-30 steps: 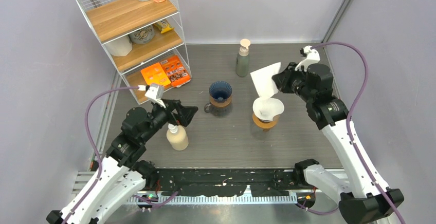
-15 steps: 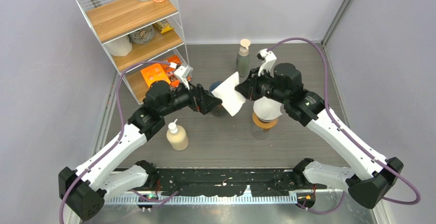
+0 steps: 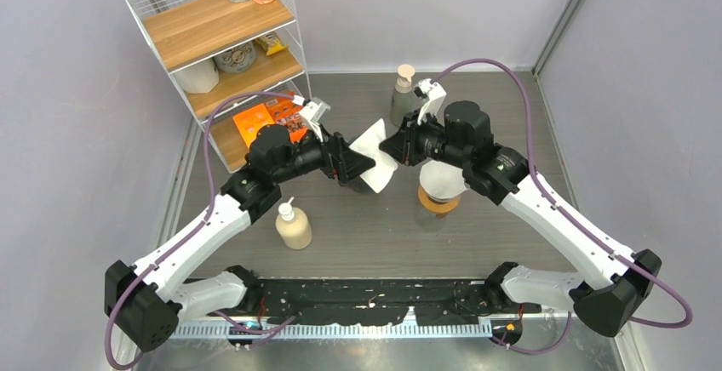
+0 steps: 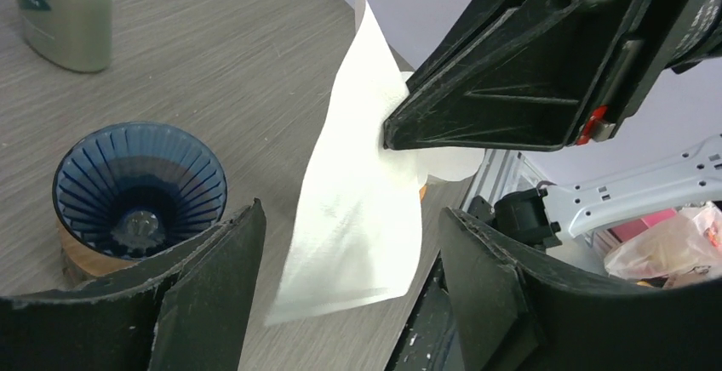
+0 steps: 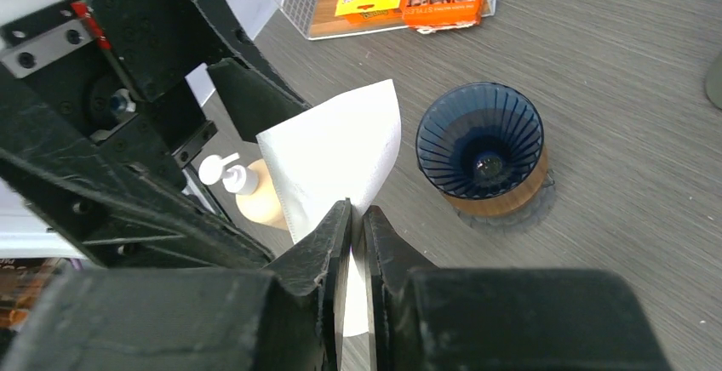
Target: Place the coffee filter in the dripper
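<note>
– Right wrist view first: what is the right tool (image 5: pixel 358 209) doing?
– Its two fingers are pressed together on one edge of the flat white paper coffee filter (image 5: pixel 336 154). The filter hangs in the air above the grey wood-grain surface (image 5: pixel 638 90), beside the dark blue ribbed cone dripper (image 5: pixel 479 137) and not in it.
– And the left tool (image 4: pixel 351 214)?
– Spread, with one finger on each side of the filter's free end. As far as I can tell it touches neither face.
– So is this a hand-over, or opening the flat cone?
– My guess is a hand-over. To do it well, the left tool should close gently near the free edge while the right holds firm. Then the right should let go and draw away slowly, leaving the filter in the left tool, to be lowered point first into the dripper's centre.
</note>
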